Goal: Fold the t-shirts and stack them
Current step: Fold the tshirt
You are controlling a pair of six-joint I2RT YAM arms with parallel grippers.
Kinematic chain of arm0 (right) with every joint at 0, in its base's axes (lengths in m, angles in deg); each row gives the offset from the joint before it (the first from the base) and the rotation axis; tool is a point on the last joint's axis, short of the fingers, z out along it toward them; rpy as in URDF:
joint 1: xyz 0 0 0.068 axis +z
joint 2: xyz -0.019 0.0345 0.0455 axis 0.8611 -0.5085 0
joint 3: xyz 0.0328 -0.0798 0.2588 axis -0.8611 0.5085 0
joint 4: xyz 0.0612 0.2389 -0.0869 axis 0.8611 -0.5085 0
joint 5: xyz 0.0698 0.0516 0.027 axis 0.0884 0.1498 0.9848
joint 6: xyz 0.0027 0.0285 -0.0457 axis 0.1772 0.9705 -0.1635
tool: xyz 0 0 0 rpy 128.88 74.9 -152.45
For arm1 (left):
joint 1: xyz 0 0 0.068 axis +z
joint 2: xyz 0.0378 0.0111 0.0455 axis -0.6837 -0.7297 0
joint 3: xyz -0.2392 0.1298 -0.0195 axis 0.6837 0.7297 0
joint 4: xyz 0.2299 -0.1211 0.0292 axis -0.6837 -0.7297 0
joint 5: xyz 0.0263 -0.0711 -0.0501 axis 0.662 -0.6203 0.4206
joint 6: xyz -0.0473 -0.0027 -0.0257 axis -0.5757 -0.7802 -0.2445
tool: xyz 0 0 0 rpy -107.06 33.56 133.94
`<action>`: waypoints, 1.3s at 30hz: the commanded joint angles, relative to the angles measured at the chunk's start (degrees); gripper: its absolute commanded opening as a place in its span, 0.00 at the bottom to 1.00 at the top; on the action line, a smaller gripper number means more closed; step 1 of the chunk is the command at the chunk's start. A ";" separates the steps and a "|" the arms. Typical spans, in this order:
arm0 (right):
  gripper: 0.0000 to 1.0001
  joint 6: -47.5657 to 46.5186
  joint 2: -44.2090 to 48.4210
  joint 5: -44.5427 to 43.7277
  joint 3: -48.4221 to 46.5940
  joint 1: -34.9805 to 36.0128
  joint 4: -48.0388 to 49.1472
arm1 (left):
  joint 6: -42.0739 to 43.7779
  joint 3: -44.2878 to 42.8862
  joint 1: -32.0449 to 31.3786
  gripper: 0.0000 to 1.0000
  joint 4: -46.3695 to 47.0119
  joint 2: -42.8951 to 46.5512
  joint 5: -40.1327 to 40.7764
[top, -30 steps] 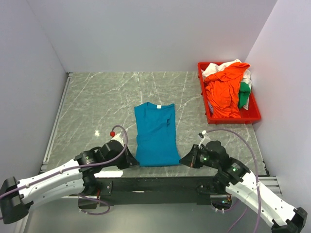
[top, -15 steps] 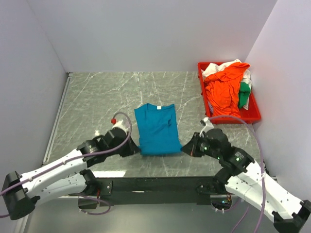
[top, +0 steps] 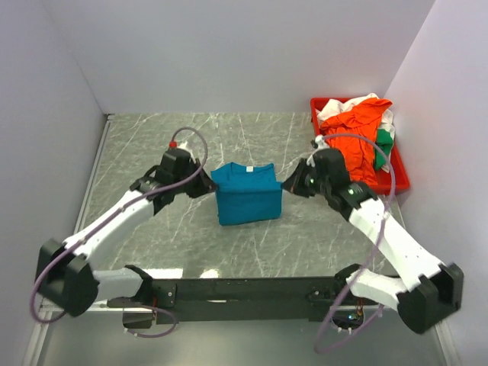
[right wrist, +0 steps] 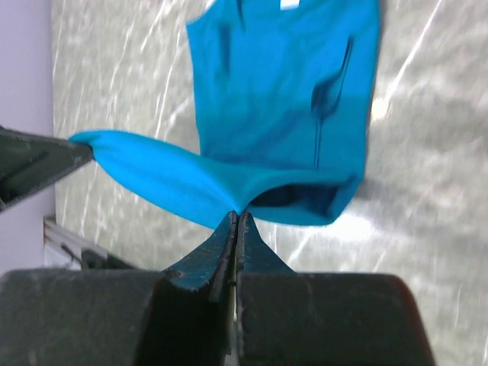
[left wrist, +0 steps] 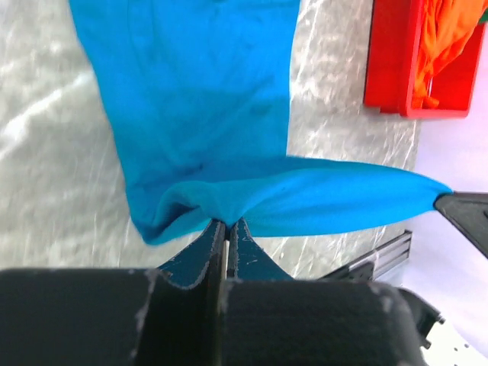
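The teal t-shirt (top: pixel 248 202), doubled over on the bench (top: pixel 152 145)
My left pincer (top: pixel 207 187) and right pincer (top: pixel 288 185) each clench a corner — the raised edge stretched between them.

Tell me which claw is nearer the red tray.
Right. The right claw grips the teal t-shirt on the side facing the red tray; the left claw grips its opposite side, farther away.

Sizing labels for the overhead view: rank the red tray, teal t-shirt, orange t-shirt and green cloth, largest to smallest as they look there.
1. red tray
2. teal t-shirt, folded over
3. orange t-shirt, crumpled and partly hidden; close to the teal one, so unsure
4. green cloth, only a small patch showing
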 commanded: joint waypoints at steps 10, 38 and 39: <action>0.00 -5.22 -31.46 9.37 -22.62 -11.25 6.44 | 2.89 -16.34 11.60 0.01 7.74 -26.71 -9.40; 0.51 -9.09 -49.51 1.13 -39.08 -10.29 1.43 | 6.67 -27.96 19.53 0.37 5.10 -36.85 -12.05; 0.51 -9.44 -48.54 0.07 -38.02 -8.63 1.51 | 6.41 -26.91 17.78 0.33 5.71 -35.98 -11.52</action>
